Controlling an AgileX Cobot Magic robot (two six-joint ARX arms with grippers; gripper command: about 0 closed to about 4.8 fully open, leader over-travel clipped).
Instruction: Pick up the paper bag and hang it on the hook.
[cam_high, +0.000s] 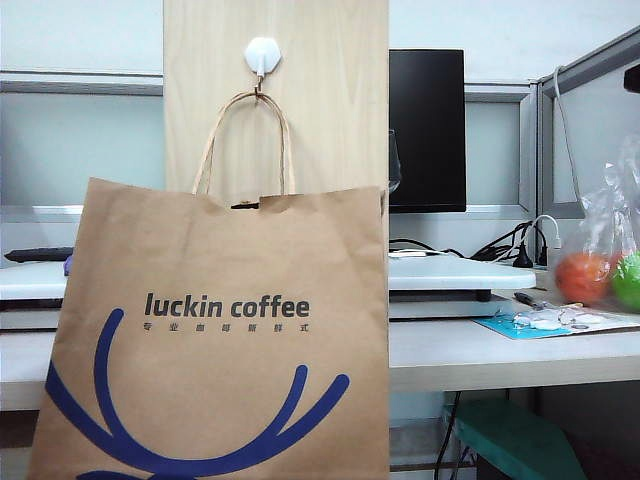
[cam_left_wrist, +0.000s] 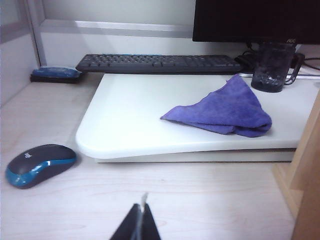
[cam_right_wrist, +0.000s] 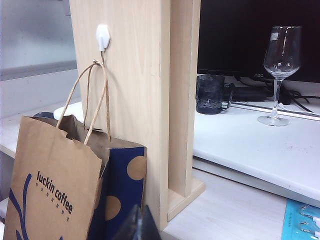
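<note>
The paper bag (cam_high: 215, 340) hangs by both twisted handles from the prong of the white hook (cam_high: 262, 55), which is stuck high on an upright pale wooden board (cam_high: 330, 100). Its brown front reads "luckin coffee" in dark letters, with a line of small characters beneath — too small to read — and blue curves sweeping below; in the right wrist view its navy side carries tan dots. The left gripper (cam_left_wrist: 141, 225) sits low over the desk, jaws pressed together and empty, facing a white raised platform (cam_left_wrist: 125, 120) where a crumpled purple cloth (cam_left_wrist: 222, 112) lies. A black-and-blue mouse (cam_left_wrist: 37, 164) rests on the desk beside that platform, a dark keyboard (cam_left_wrist: 157, 63) behind it, and a dark glass mug (cam_left_wrist: 272, 67) stands at the platform's far corner. The right gripper (cam_right_wrist: 140, 226) is likewise closed on nothing, just beside the bag's navy side. A wine glass (cam_right_wrist: 280, 70) stands before a monitor (cam_right_wrist: 250, 35) — its lettering reads "AOC".
</note>
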